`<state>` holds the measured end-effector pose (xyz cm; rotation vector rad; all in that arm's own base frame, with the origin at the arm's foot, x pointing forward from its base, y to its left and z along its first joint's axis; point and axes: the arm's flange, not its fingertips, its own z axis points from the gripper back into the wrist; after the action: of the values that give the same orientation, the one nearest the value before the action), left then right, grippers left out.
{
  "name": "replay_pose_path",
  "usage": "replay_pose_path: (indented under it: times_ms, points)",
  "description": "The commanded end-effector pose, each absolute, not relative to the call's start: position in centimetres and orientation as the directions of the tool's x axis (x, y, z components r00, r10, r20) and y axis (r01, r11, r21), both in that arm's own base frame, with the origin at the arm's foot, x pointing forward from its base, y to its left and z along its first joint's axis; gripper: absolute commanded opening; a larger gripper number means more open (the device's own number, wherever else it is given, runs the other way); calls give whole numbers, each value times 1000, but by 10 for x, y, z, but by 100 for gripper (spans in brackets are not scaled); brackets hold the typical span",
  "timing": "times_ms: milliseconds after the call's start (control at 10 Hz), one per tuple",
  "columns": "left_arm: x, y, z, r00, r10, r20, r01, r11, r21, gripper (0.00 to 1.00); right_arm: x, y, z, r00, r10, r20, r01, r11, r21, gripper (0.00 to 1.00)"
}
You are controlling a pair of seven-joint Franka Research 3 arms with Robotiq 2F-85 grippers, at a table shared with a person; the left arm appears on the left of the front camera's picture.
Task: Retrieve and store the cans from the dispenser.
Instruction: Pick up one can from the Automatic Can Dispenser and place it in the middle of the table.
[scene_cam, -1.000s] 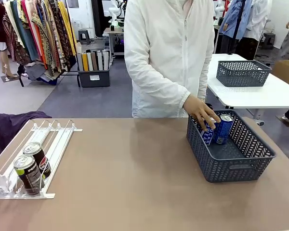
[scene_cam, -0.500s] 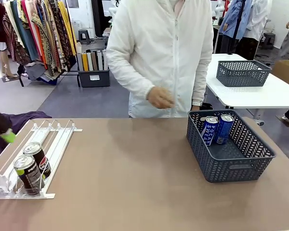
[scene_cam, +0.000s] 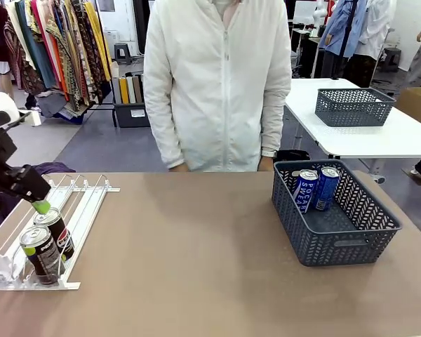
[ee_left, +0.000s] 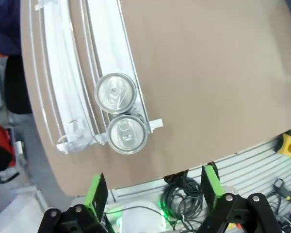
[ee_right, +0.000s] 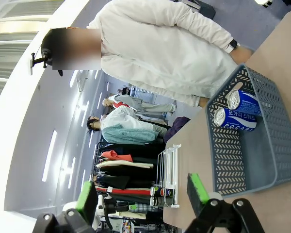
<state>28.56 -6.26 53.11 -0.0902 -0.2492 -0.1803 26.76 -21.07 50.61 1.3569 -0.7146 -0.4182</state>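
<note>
— Front view first: what is on the desk [scene_cam: 196,281]?

— The dispenser [scene_cam: 81,200] lies at the robot's left edge. Two black cans [scene_cam: 41,256] stand one behind the other in one lane at its low end. The left gripper [scene_cam: 36,203] hangs short of both, on the robot's side. A green fingertip overlaps the rear can's top in this view, but does not touch it. To the right sits a dark grey mesh basket [scene_cam: 337,246], with two blue cans [scene_cam: 306,193] leaning in its far-left corner. A person [scene_cam: 210,84] in a white jacket stands at the far side.

— And the left wrist view?

— It looks straight down, so it gives the silver tops: they touch, and the front one sits by the white stop. The fingers [ee_left: 98,191] are spread wide with nothing between them.

— Right wrist view?

— The right gripper [ee_right: 141,194] is also spread and empty, well apart from the basket. Here the basket's bare floor shows beside the blue cans, and the dispenser is small beyond.
</note>
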Motion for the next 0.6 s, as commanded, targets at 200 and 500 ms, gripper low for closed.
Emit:
replay_pose_path:
  times_ms: [200,500]
  points:
    - [302,-64,490,975,-68,214,69,998,-1,100,271,-209,509,712,-662,233,-154,177,972,100]
    - [308,-58,452,986,3,166,-3,1000,3,100,271,-209,509,712,-662,233,-154,177,972,100]
